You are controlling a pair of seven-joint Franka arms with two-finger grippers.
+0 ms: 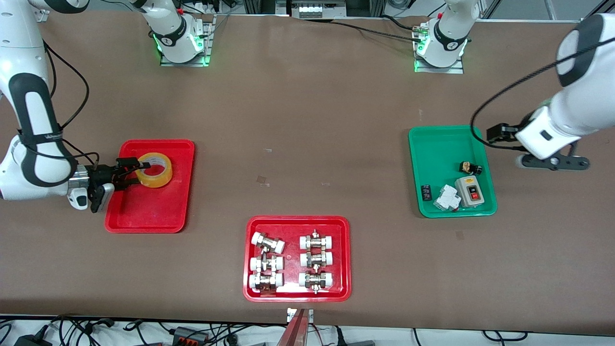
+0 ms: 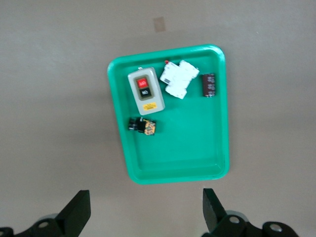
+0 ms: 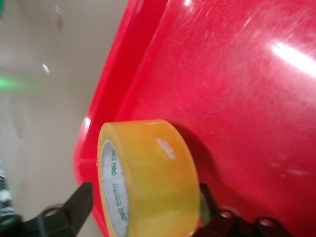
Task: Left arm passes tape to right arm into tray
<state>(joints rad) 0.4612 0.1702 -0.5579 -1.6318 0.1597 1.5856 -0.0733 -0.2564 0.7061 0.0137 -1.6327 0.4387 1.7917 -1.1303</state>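
The yellow tape [image 1: 154,169] sits in the plain red tray [image 1: 158,211], near the tray's edge toward the robot bases. My right gripper [image 1: 132,172] reaches in low from the right arm's end of the table. In the right wrist view the tape [image 3: 153,173] lies between the fingers of the right gripper [image 3: 144,197] over the tray's floor [image 3: 237,98]. One finger stands clear of the tape's printed core and the jaws are open. My left gripper [image 1: 552,162] hangs open and empty beside the green tray [image 1: 437,144]; its own view shows the green tray and the parts in it.
The green tray [image 2: 197,158] holds a grey switch box [image 1: 470,191], a white breaker [image 1: 447,198] and two small dark parts. A second red tray [image 1: 298,223] with several metal fittings lies nearest the front camera, mid-table.
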